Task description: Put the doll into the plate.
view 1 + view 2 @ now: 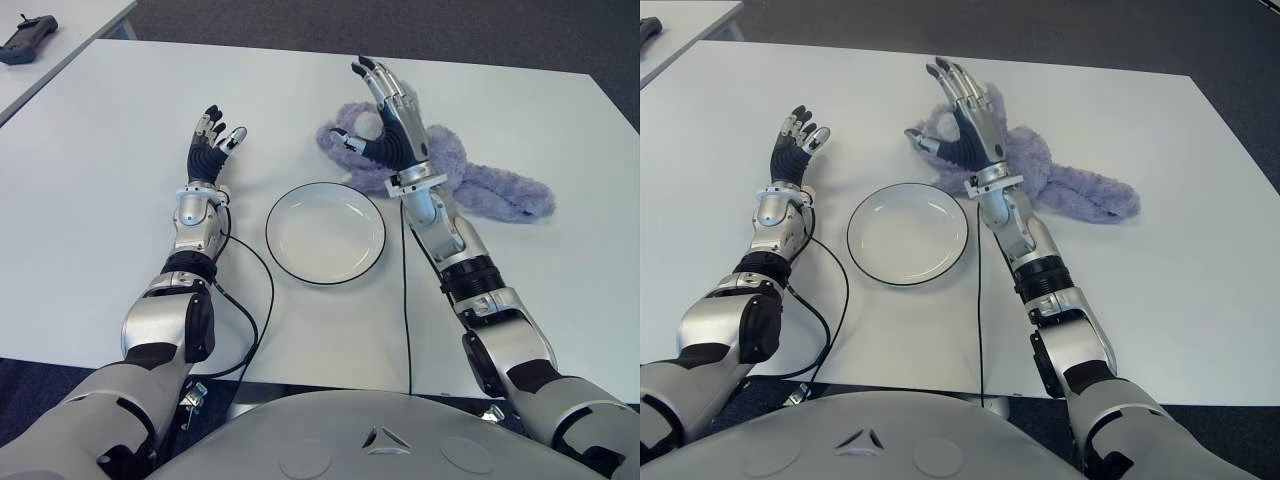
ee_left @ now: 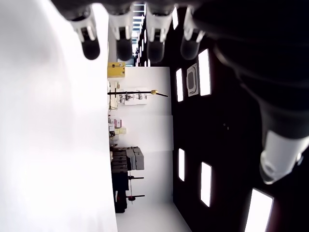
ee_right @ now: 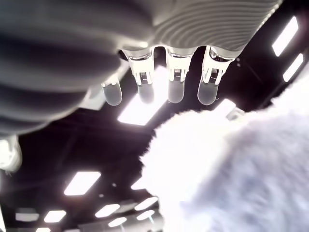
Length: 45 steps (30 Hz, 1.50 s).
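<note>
With fingers spread and empty, the right hand (image 1: 385, 120) is being held at the doll (image 1: 480, 185), whose limp fur risks slipping free short of the plate (image 1: 325, 232).

White table (image 1: 90, 180), empty white plate (image 1: 325, 232) with dark rim at centre, left hand (image 1: 210, 148) open left of it, right hand (image 1: 385, 125) spread over a purple plush doll (image 1: 490, 190), remote control (image 1: 28, 40) on neighbouring table

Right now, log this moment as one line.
right robot hand: open over purple plush doll | left robot hand: open, idle | plate: empty
</note>
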Each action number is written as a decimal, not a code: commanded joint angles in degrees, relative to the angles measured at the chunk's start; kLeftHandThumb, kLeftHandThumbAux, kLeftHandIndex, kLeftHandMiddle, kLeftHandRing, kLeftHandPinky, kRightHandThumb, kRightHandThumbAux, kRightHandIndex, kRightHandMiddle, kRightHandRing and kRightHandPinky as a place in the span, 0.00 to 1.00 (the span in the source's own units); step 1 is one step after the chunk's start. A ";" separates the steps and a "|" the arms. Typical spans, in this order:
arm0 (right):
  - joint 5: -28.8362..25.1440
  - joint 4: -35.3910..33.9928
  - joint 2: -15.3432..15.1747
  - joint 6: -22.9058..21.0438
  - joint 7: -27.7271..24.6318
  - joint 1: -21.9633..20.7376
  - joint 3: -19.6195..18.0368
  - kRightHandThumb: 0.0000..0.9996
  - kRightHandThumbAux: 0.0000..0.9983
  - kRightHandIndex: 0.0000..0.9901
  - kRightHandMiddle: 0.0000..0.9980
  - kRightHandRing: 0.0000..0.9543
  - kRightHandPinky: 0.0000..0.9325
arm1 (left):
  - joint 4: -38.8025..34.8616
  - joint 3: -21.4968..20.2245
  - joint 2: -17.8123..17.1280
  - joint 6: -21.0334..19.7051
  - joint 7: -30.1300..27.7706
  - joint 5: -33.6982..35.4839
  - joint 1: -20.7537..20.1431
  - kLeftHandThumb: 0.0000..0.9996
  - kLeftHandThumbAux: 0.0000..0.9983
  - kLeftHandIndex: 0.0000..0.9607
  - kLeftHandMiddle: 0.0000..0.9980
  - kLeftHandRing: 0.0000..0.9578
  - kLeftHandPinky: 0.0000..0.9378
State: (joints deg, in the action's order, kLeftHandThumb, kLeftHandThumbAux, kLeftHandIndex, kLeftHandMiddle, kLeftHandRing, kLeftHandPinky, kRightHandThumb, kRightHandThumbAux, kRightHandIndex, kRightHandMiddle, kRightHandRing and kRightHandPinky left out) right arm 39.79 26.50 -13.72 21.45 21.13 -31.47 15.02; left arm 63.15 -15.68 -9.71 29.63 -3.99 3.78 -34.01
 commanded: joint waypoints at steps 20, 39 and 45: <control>0.47 9.55 -2.58 -4.13 1.65 -1.01 0.06 0.26 0.35 0.00 0.00 0.00 0.00 | 10.30 -3.40 3.91 -4.27 -3.12 2.54 14.45 0.00 0.62 0.03 0.08 0.04 0.00; 0.98 11.65 -4.37 -3.04 4.62 -0.71 0.88 0.28 0.37 0.00 0.00 0.00 0.00 | 10.53 -3.82 3.63 -4.28 -2.98 2.49 14.39 0.00 0.60 0.03 0.08 0.04 0.00; 0.97 10.97 -4.64 -3.23 4.82 -0.34 0.96 0.29 0.40 0.00 0.00 0.00 0.00 | 10.89 -4.22 3.40 -5.66 -2.88 2.62 13.94 0.00 0.60 0.04 0.10 0.05 0.00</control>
State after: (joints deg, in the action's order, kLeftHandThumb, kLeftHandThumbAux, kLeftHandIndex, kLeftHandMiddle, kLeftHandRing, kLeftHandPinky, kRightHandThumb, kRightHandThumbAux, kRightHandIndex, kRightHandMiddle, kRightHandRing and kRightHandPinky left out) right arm 40.25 36.21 -17.58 19.58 25.79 -32.49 15.14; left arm 63.37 -18.61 -10.06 29.06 -6.14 4.58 -34.01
